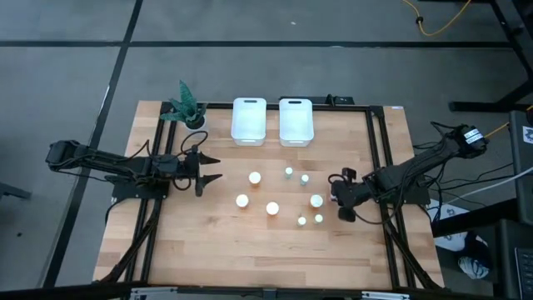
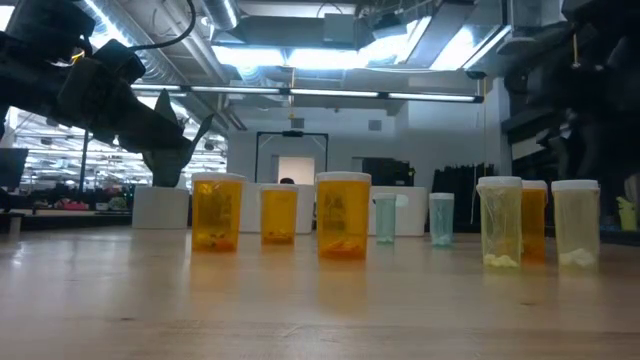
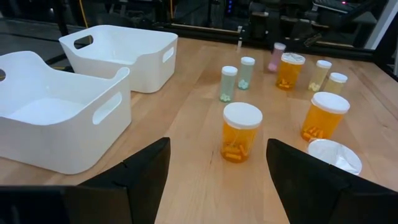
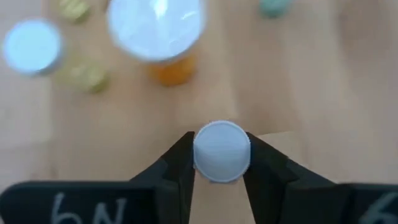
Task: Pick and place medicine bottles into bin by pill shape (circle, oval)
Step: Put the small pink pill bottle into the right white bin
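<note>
Several white-capped medicine bottles stand upright on the wooden table [image 1: 200,242]: larger orange ones [image 1: 256,177] [image 1: 272,208] and smaller pale ones [image 1: 288,172] [image 1: 301,221]. My right gripper [image 1: 340,197], at the right of the group, is shut on a small pinkish bottle [image 3: 277,56]. My left gripper [image 1: 210,167] hangs open at the table's left, pointing level toward the bottles, nothing between its fingers [image 3: 143,177]. My right gripper pinches the small bottle's round white cap [image 4: 222,152] by its sides between the two fingers [image 4: 180,165]. The fingers slant down from above and from the table's right. The bottle stays upright; in the left wrist view its base seems to be a little off the table.
Two white bins [image 1: 249,121] [image 1: 296,121] stand side by side at the far edge. A small potted plant [image 1: 185,107] sits at the far left corner. A large orange bottle [image 4: 163,37] stands just beyond the held one.
</note>
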You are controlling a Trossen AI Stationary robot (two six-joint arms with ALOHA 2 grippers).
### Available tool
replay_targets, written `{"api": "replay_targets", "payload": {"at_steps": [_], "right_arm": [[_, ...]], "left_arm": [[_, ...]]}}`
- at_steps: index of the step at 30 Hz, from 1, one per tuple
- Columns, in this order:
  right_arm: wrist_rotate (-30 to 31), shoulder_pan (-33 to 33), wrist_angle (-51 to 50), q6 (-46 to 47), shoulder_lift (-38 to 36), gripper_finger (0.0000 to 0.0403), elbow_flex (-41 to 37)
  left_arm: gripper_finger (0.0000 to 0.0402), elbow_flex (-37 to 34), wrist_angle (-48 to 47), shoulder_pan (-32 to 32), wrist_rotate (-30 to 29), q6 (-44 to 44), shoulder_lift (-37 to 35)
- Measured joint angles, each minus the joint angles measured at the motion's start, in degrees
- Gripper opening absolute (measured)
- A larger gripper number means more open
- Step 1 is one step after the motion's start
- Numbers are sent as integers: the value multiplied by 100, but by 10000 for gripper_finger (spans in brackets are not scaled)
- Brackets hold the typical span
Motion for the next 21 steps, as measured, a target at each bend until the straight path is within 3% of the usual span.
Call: {"api": "replay_targets", "payload": {"at_steps": [6, 10, 12, 16, 21], "right_arm": [[1377, -327, -1250, -214, 0, 108, 1145], [2247, -818, -1261, -1102, -2, 113, 1966], [2402, -1184, -1041, -1665, -4, 115, 2316], [1962, -2103, -369, -2891, 9, 112, 2837], [528, -3413, 562, -3752, 232, 109, 3104]], "left_arm": [[259, 0, -2, 1, -1, 0, -2], [259, 0, -2, 2, -1, -1, -2], [259, 0, -2, 0, -2, 0, 0], [259, 0, -2, 2, -1, -7, -1], [259, 0, 0, 0, 0, -11, 0]]}}
